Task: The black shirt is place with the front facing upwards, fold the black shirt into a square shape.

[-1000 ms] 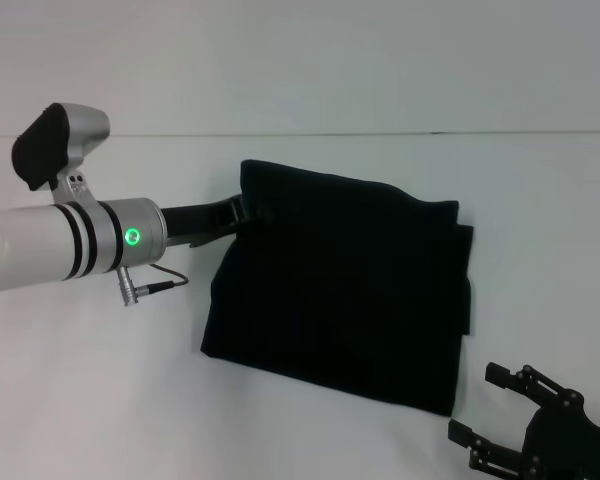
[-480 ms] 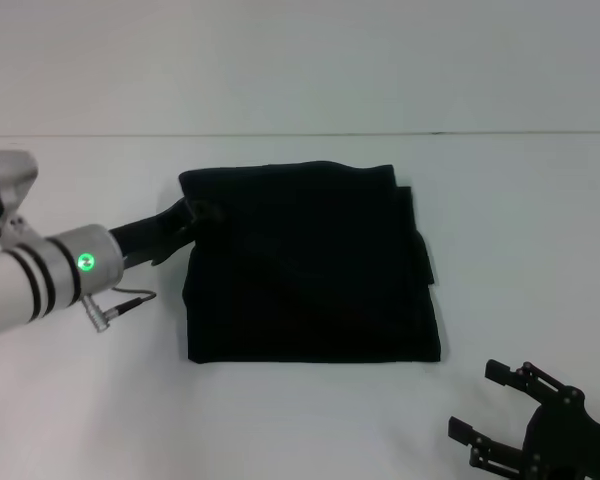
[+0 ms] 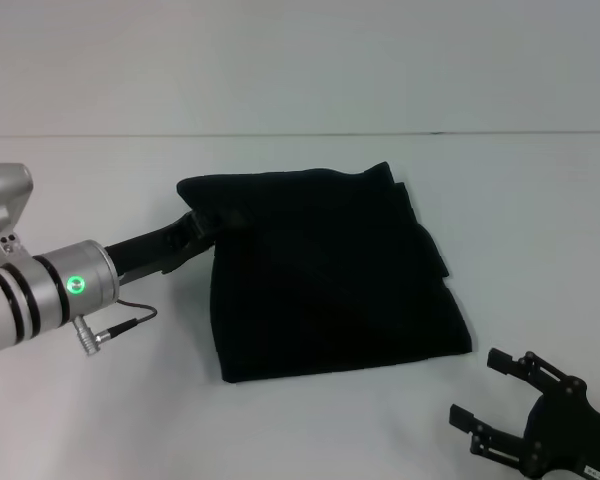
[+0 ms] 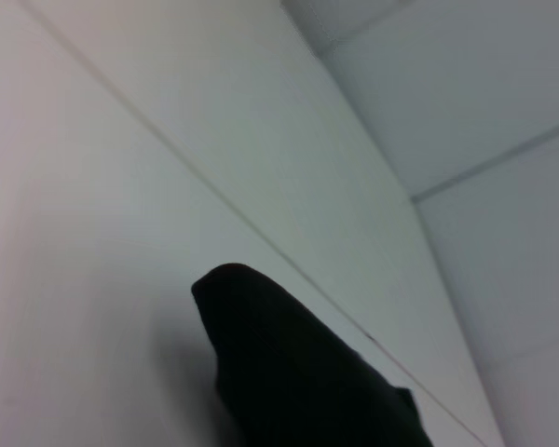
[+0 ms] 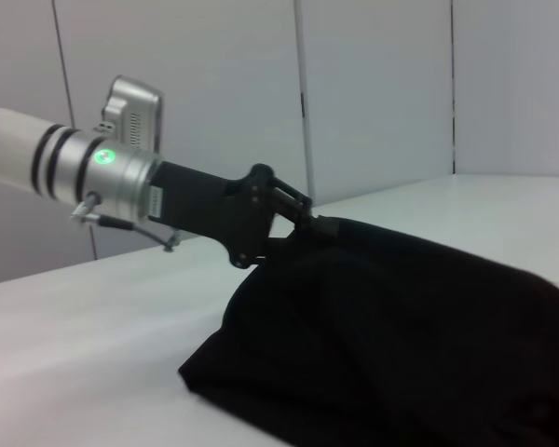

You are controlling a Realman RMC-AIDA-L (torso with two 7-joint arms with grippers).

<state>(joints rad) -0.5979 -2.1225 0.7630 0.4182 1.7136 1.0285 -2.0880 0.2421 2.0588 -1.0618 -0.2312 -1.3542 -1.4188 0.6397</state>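
So the black shirt [image 3: 330,275] is already folded down into a rough rectangle and sits about mid-counter [image 3: 300,420], skewed a bit so its long side runs from the near left corner toward the right, slightly farther back. No print, label or any readable writing shows on it from any view, just plain black cloth with a few stacked layer edges stepping along its right side

The left gripper [image 3: 202,222] comes in low from the left and has its jaws clamped on the shirt's far left corner; in the right wrist view you can see that corner lifted off the counter with the cloth sloping down from it [image 5: 303,223]. There's a green light lit on that arm's wrist ring [image 3: 76,284] and a small cable plug [image 3: 90,337] hanging off it

The right gripper [image 3: 508,405] sits at the near right, off the shirt, jaws spread wide and holding nothing
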